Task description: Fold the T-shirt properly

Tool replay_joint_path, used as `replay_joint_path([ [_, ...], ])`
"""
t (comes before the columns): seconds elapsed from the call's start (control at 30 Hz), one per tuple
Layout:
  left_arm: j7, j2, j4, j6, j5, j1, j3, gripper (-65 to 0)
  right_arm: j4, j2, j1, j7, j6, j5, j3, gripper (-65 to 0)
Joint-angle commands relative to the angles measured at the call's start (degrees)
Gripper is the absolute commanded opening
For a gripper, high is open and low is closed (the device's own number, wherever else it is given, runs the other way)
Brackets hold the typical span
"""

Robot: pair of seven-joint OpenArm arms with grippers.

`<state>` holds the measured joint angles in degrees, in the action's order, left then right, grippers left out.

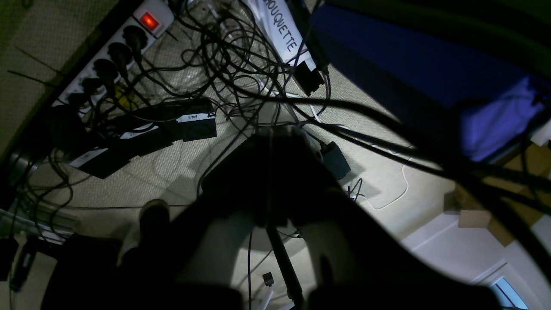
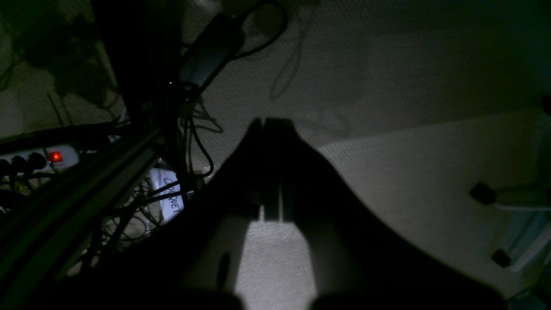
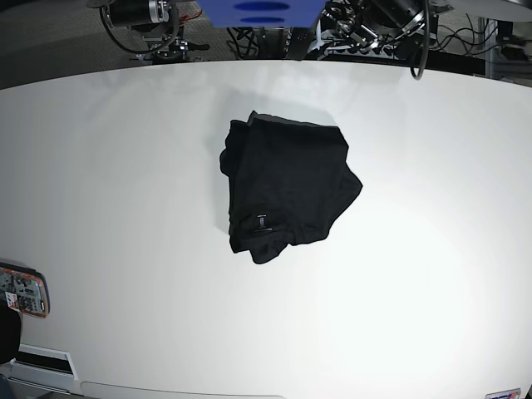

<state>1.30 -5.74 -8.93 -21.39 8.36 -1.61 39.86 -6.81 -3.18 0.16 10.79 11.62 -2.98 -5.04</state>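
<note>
Left wrist view: the left gripper [image 1: 271, 133] points down at a carpeted floor [image 1: 181, 172], its two dark fingers pressed together with nothing between them. Beyond its tip lies a thick tangle of black cables [image 1: 241, 64]. To the upper left of the gripper runs a white power strip [image 1: 125, 47] with a lit red switch and several black plugs seated in its sockets. Between the strip and the gripper lie black power bricks [image 1: 150, 129] with white labels. A white labelled strip [image 1: 282, 30] lies above the gripper, and a blue panel [image 1: 413, 64] fills the upper right. The T-shirt does not show here.

Right wrist view: the scene is dim. The right gripper [image 2: 264, 125] also hangs over the carpet, its fingers closed flat against each other and empty. Right of it the carpet [image 2: 409, 172] lies bare and open. Left of it stand a dark frame bar, cables, and the same power strip [image 2: 47, 157] with its red light.

Base view: the T-shirt [image 3: 287, 187] lies as a crumpled, roughly folded black heap near the middle of the white table [image 3: 125, 166], with a small tag near its lower left. Bare tabletop surrounds the T-shirt on every side, well clear of all table edges. An orange-rimmed card [image 3: 23, 291] sits at the table's left edge, far from the T-shirt. Neither gripper shows above the table.
</note>
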Motion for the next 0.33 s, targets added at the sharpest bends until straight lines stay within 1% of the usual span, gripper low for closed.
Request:
replay_joint_path([
  [0.0, -0.3, -0.2, -0.3, -0.5, -0.1, 0.1, 0.2, -65.0, -0.4, -0.3, 0.3, 0.9, 0.3, 0.0, 0.0, -65.0],
  [0.2, -0.4, -0.2, -0.2, -0.5, -0.2, -0.1, 0.3, -65.0, -0.2, -0.1, 0.4, 0.9, 0.3, 0.0, 0.0, -65.0],
  [0.3, -0.4, -0.2, -0.3, -0.5, -0.1, 0.0, 0.1, -65.0, -0.2, 1.2, 0.5, 0.9, 0.3, 0.0, 0.0, -65.0],
])
